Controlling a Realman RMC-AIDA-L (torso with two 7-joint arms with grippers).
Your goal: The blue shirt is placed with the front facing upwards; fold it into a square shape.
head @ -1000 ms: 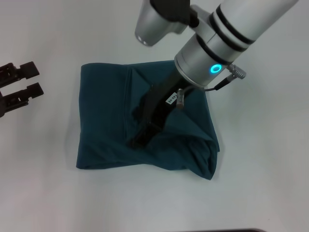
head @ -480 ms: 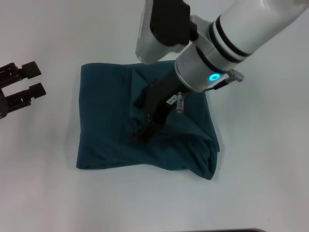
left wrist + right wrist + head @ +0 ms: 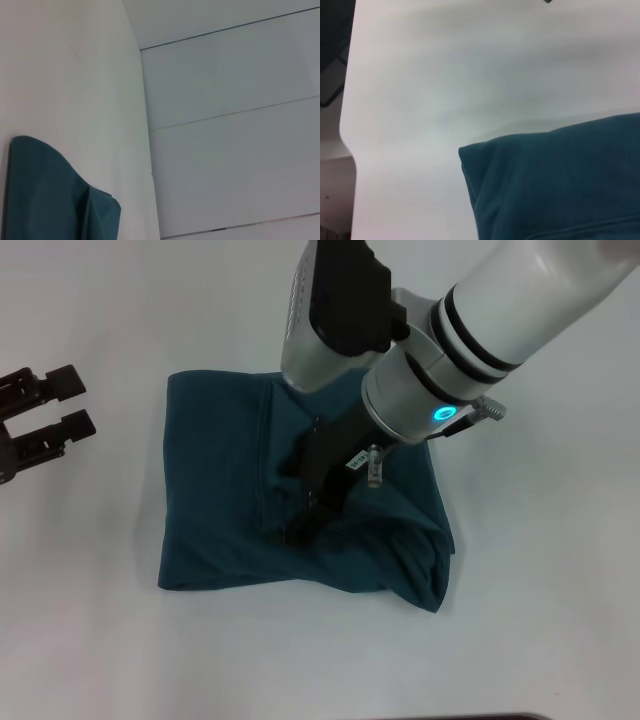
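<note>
The blue shirt [image 3: 215,490] lies on the white table as a rough square bundle, with a bunched fold at its near right corner. No lettering shows on it. My right gripper [image 3: 298,520] reaches down onto the middle of the shirt, its black body angled toward the near left. My left gripper [image 3: 74,402] is open at the far left of the table, well clear of the cloth. The left wrist view catches a corner of the shirt [image 3: 45,195], and the right wrist view shows a folded edge of the shirt [image 3: 560,185].
The white table [image 3: 90,640] extends around the shirt on all sides. My right arm's silver wrist with a lit blue ring [image 3: 445,412] hangs over the shirt's far right part and hides it.
The right arm's wrist has turned and shifted slightly toward the near left over the shirt. The shirt's outline and the left gripper have stayed the same.
</note>
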